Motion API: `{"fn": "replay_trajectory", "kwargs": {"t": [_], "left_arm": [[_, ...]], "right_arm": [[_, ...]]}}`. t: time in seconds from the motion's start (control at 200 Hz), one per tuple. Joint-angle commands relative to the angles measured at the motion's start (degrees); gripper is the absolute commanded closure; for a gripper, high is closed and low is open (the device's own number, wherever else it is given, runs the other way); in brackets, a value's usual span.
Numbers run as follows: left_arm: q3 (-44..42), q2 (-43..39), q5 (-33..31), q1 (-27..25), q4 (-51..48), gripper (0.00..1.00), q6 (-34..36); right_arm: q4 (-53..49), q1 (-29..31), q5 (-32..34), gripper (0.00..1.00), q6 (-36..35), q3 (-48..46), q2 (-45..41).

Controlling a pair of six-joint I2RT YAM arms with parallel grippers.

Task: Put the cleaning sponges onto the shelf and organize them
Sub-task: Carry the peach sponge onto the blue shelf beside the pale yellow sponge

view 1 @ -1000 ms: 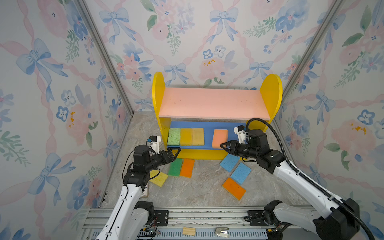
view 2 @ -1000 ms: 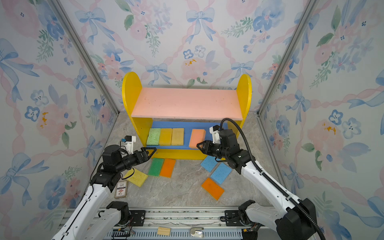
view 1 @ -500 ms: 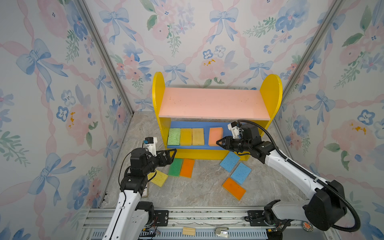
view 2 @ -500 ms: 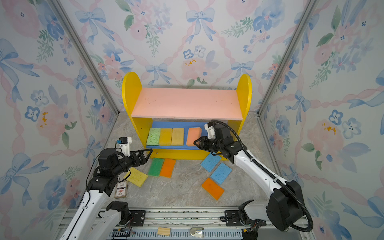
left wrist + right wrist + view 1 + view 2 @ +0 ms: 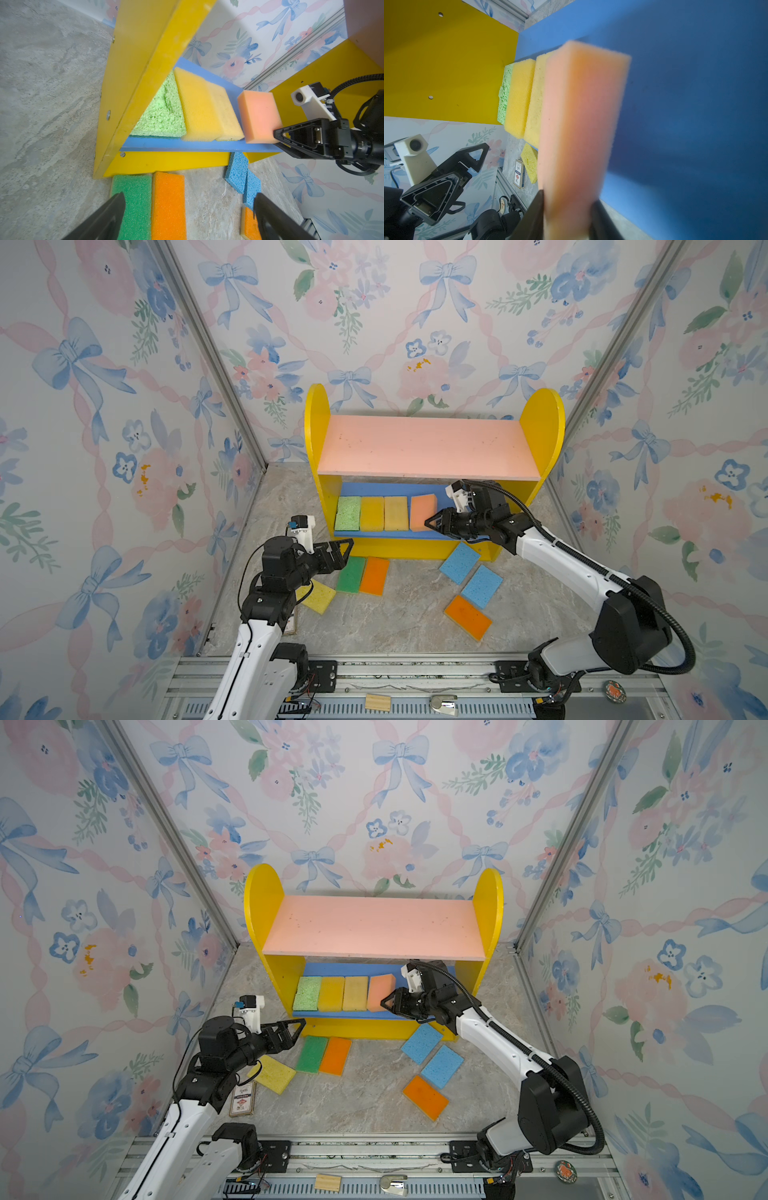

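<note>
Between the fingers of the right gripper [image 5: 566, 209] sits the near end of a peach-pink sponge [image 5: 423, 512]. Both fingers seem to press its sides, though that wrist view is blurred, so the firmness of the pinch is hard to judge. This sponge sits slanted on the blue lower board [image 5: 374, 534] of the shelf [image 5: 542, 423], just beside a pale yellow sponge [image 5: 395, 513]. Beyond that, a deeper yellow sponge [image 5: 372, 514] and a light green sponge [image 5: 348, 513] are packed side by side up to the shelf's left panel. The pink upper board [image 5: 428, 445] spans above the row.

The left gripper [image 5: 187, 220] is spread wide with nothing between its fingers. It hovers over a dark green sponge [image 5: 133, 203] and an orange sponge [image 5: 168, 203], which lie touching on the marble-patterned floor just in front of the shelf. A yellow sponge [image 5: 318, 596] lies near the left arm, next to a small printed box [image 5: 242, 1099].

Under the right arm, a blue sponge [image 5: 459, 563] lies at the shelf's base, with another blue sponge [image 5: 482, 586] just beside it. A second orange sponge [image 5: 467, 617] lies nearer the front rail.
</note>
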Motion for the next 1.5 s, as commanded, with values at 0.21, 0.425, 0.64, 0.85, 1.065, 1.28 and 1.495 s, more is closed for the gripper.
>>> {"fn": "replay_trajectory", "kwargs": {"t": [0.21, 0.425, 0.64, 0.85, 1.065, 1.28, 1.495], "left_arm": [[-0.78, -1.09, -0.26, -0.38, -0.43, 0.02, 1.22], [-0.81, -1.16, -0.24, -0.47, -0.41, 0.02, 1.27], [-0.85, -1.52, -0.42, -0.91, -0.42, 0.02, 1.16], [-0.85, -1.32, -0.47, -1.22, -0.45, 0.02, 1.16], [-0.87, -1.54, -0.72, -1.21, -0.43, 0.02, 1.06], [-0.84, -1.76, -0.95, -1.50, -0.43, 0.02, 0.97], [-0.86, -1.69, -0.97, -1.65, -0.43, 0.02, 1.04]], "right_arm": [[-3.31, -1.52, 1.80, 0.46, -0.89, 2.29, 0.75], [-5.06, -1.56, 4.80, 0.46, -1.40, 1.76, -0.77], [-3.19, -1.49, 4.28, 0.62, -0.89, 2.03, 0.92], [-1.50, -0.84, 3.78, 0.64, -0.47, 2.28, 2.55], [-1.24, 0.22, 3.70, 0.64, -0.63, 2.99, 3.91], [-1.58, 0.67, 4.10, 0.59, -1.32, 3.47, 4.37], [-2.35, 0.81, 3.74, 0.55, -1.41, 4.15, 5.00]]}}
